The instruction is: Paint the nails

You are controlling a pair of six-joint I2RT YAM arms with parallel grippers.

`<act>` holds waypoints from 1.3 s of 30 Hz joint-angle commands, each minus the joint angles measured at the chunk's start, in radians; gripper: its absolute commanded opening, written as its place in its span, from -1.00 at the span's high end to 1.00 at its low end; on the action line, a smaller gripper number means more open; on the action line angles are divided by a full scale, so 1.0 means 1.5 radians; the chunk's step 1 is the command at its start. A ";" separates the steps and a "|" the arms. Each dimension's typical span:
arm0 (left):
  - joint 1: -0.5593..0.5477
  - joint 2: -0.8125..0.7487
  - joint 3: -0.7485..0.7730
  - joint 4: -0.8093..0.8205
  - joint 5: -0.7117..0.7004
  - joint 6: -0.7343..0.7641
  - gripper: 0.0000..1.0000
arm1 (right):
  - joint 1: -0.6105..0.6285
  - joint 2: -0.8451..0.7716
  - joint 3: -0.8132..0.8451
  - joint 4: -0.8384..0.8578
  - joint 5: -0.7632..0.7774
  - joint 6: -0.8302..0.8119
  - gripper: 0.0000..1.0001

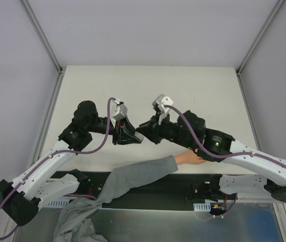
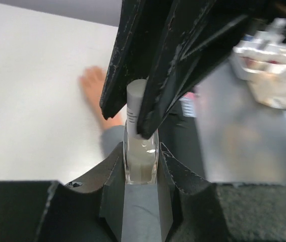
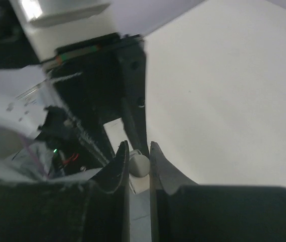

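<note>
hand [image 2: 93, 83] blurred, its nails too small to tell; overhead, the right arm [image 1: 218, 143] half covers it

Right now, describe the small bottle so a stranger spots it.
Above the white table, the two arms meet tip to tip. Between them is a small clear bottle with a whitish cap: body in the left hand, cap in the right hand. It alone is pale among black fingers.
</note>
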 commanded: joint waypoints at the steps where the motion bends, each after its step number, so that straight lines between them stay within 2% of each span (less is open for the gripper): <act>1: -0.004 0.016 0.023 0.208 0.297 -0.116 1.00 | -0.102 -0.102 -0.137 0.120 -0.489 -0.163 1.00; 2: -0.005 0.015 0.005 0.264 0.304 -0.142 1.00 | -0.111 -0.103 -0.133 0.105 -0.510 -0.165 1.00; 4: -0.005 0.019 0.007 0.265 0.306 -0.158 1.00 | -0.112 -0.105 -0.134 0.089 -0.521 -0.185 1.00; 8: -0.004 0.019 0.017 0.207 0.285 -0.105 1.00 | -0.112 -0.108 -0.135 0.102 -0.501 -0.174 1.00; 10: -0.004 0.015 0.016 0.174 0.253 -0.087 1.00 | -0.111 -0.113 -0.136 0.102 -0.451 -0.151 1.00; 12: -0.004 0.011 0.027 0.125 0.217 -0.030 1.00 | -0.109 -0.125 -0.134 0.103 -0.361 -0.124 0.71; 13: -0.004 0.005 0.028 0.089 0.162 -0.017 1.00 | -0.105 -0.129 -0.134 0.102 -0.330 -0.089 0.49; 14: -0.004 0.004 0.030 0.071 0.134 0.010 1.00 | -0.103 -0.135 -0.127 0.091 -0.294 -0.070 0.15; 15: -0.004 0.002 0.031 0.054 0.099 0.017 1.00 | -0.102 -0.137 -0.122 0.080 -0.224 -0.044 0.00; 17: -0.004 -0.005 0.037 0.020 0.028 0.039 1.00 | -0.100 -0.133 -0.097 0.046 -0.166 0.024 -0.23; 19: -0.004 -0.015 0.036 0.011 -0.022 0.041 1.00 | -0.085 -0.121 -0.074 0.016 -0.080 0.067 -0.30; 21: -0.004 -0.025 0.033 0.000 -0.089 0.047 1.00 | -0.067 -0.092 -0.026 -0.044 0.031 0.131 -0.33; 24: -0.004 -0.043 0.028 -0.005 -0.157 0.049 1.00 | -0.004 -0.032 0.047 -0.093 0.138 0.167 -0.36; 30: -0.004 -0.048 0.031 -0.026 -0.220 0.052 1.00 | 0.040 0.071 0.144 -0.152 0.268 0.247 -0.35; 33: -0.005 -0.054 0.029 -0.026 -0.230 0.052 1.00 | 0.046 0.107 0.171 -0.161 0.301 0.276 -0.18; 39: -0.006 -0.062 0.030 -0.026 -0.230 0.052 1.00 | 0.046 0.127 0.179 -0.137 0.304 0.286 0.16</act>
